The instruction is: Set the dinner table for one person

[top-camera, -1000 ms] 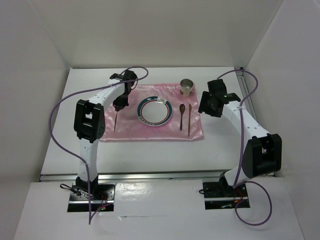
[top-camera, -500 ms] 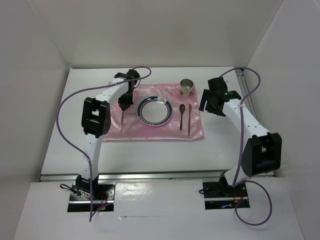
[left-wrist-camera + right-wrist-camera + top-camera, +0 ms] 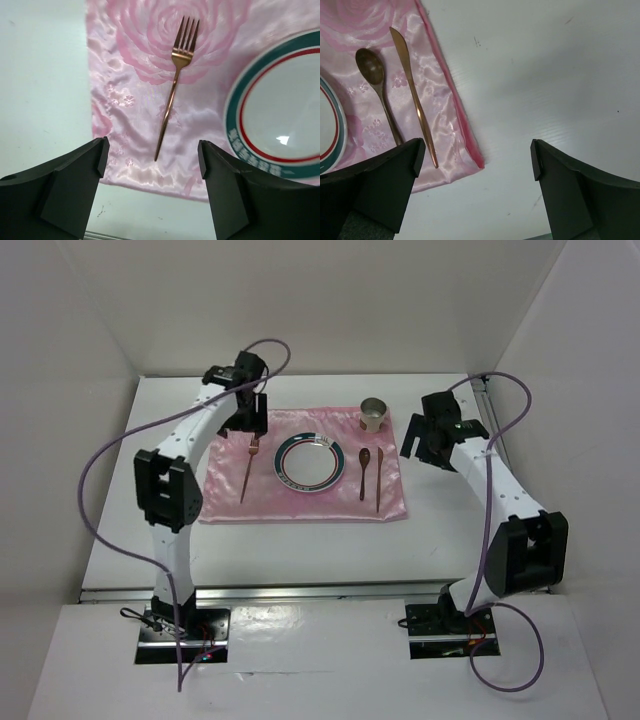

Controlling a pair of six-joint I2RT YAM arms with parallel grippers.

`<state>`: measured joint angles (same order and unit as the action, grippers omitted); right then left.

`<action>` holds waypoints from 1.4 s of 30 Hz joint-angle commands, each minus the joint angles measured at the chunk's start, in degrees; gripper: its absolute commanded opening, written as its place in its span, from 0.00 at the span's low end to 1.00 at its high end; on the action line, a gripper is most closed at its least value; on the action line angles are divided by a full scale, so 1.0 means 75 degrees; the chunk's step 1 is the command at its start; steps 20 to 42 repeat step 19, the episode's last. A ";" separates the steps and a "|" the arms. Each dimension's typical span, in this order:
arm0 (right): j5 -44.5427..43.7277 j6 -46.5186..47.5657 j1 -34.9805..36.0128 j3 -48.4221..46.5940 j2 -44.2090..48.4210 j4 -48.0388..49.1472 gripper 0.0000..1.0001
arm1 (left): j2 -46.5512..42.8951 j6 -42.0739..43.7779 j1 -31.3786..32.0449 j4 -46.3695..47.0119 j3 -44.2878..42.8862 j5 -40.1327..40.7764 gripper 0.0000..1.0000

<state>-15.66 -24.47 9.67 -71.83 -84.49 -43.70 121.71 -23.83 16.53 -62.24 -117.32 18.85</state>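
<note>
Dinner table (image 3: 300, 550) looks set. Left gripper (image 3: 151, 150) and right gripper (image 3: 475, 160) both gape empty. Left is raised well clear of the cloth (image 3: 125, 75) and the fork (image 3: 172, 95).

L arm (image 3: 195, 435) & R arm (image 3: 500, 490): white links, black joint housings noted. Purple cable (image 3: 83, 495) looped along each. Black base plates (image 3: 165, 635) w/ red wiring. Jaws matte black.

Glossy pink satin cloth (image 3: 125, 75) — polished copper-toned metal fork (image 3: 171, 95), glazed plate (image 3: 285, 100), matt white tabletop (image 3: 40, 75).
</note>
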 commanded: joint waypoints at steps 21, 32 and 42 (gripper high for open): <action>-0.0443 -0.0605 -0.0153 0.0436 0.2217 0.0190 1.00 | -0.7216 0.0026 -0.0787 0.2732 0.4404 -0.1072 1.00; -0.0443 -0.0605 -0.0153 0.0436 0.2217 0.0190 1.00 | -0.7216 0.0026 -0.0787 0.2732 0.4404 -0.1072 1.00; -0.0443 -0.0605 -0.0153 0.0436 0.2217 0.0190 1.00 | -0.7216 0.0026 -0.0787 0.2732 0.4404 -0.1072 1.00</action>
